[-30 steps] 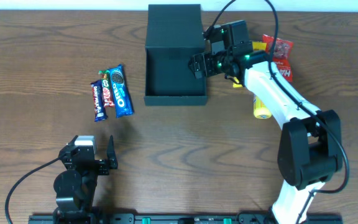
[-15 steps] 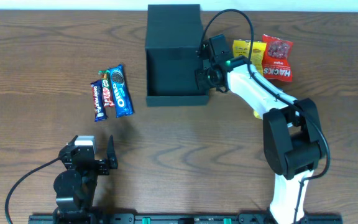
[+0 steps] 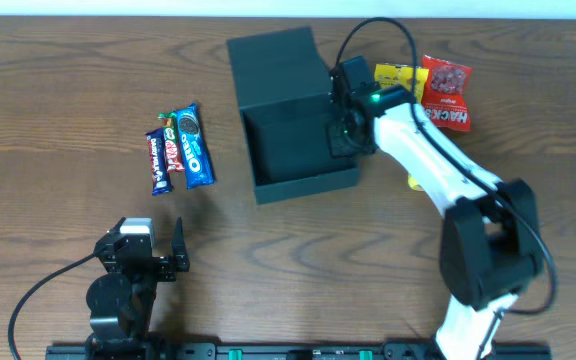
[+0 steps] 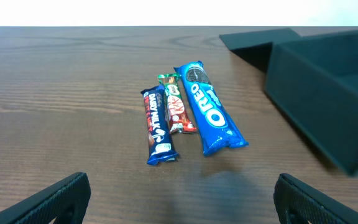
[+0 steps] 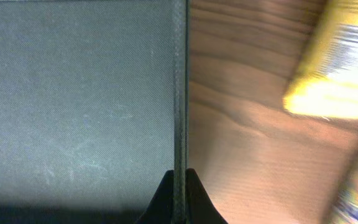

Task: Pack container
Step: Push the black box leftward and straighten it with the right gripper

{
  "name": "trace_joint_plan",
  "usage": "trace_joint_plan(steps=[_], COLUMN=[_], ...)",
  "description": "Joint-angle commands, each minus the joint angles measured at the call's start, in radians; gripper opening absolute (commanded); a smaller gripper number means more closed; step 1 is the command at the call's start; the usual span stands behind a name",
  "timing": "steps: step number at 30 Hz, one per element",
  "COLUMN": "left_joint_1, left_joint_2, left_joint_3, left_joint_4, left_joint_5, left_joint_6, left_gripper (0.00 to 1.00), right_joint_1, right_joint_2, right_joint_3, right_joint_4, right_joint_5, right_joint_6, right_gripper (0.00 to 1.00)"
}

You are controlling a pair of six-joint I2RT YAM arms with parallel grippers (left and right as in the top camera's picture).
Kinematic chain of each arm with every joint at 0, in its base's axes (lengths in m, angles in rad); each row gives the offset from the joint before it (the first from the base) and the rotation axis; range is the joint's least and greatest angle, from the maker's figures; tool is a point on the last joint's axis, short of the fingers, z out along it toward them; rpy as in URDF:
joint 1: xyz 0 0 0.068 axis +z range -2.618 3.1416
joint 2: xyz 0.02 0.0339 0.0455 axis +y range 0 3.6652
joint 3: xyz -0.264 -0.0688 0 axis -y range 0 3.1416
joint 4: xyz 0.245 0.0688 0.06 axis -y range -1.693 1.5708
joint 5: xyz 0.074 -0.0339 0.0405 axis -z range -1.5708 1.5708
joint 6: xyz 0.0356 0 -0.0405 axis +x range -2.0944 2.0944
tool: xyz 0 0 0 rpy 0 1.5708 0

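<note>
The container (image 3: 293,140) is a dark teal-black rectangular cardboard box, by far the biggest thing on the wooden worktop (image 3: 368,270); it sits in the far middle, turned a little askew to the worktop's edges; its hinged lid (image 3: 273,58) of the same colour lies folded back on the far side; the open top shows only its own dark floor and walls. The white right arm (image 3: 438,160) reaches across to the box's right wall; the right jaws are pinched shut on the thin top edge of that wall, one fingertip (image 5: 164,202) inside and the other outside, as the right wrist view shows. The left arm (image 3: 118,290) sits at the near left, well apart from the box; the left jaws stand wide, with the fingers (image 4: 55,202) at either side of the wrist view and nothing between them. Left of the box lie three bars side by side, touching: a blue Oreo packet (image 3: 193,146), a red KitKat (image 3: 173,152) and a dark blue Dairy Milk bar (image 3: 155,162). Right of the box lie a red Hacks bag (image 3: 448,92) and, just beside it, a yellow packet (image 3: 396,76); a small yellow item (image 3: 420,183) shows partly under the right arm.
</note>
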Motion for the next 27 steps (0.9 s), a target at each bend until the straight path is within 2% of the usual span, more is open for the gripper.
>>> trace_joint_plan(steps=[1, 6, 9, 16, 25, 27], left_joint_1=[0.003, 0.003, 0.003, 0.003, 0.003, 0.003], left_joint_2=[-0.006, -0.006, -0.006, -0.006, -0.006, -0.006], left_joint_3=[-0.021, -0.021, -0.021, -0.021, -0.021, -0.021], left_joint_4=[-0.006, -0.006, -0.006, -0.006, -0.006, -0.006], left_joint_5=[-0.003, -0.003, -0.003, -0.003, -0.003, -0.003], left_joint_6=[-0.011, -0.011, -0.011, -0.011, -0.011, -0.011], left_gripper=[0.95, 0.95, 0.95, 0.95, 0.95, 0.95], right_joint_1=[0.016, 0.020, 0.032, 0.085, 0.098, 0.098], right_joint_2=[-0.092, -0.103, -0.103, -0.103, -0.103, -0.103], right_joint_3=[0.005, 0.003, -0.014, -0.089, -0.139, -0.139], right_joint_4=[-0.036, -0.143, -0.179, -0.195, -0.138, -0.137], right_joint_5=[0.057, 0.058, 0.057, 0.058, 0.057, 0.058], right_joint_6=[0.051, 0.175, 0.196, 0.256, 0.256, 0.256], right_gripper=[0.02, 0.02, 0.02, 0.02, 0.02, 0.48])
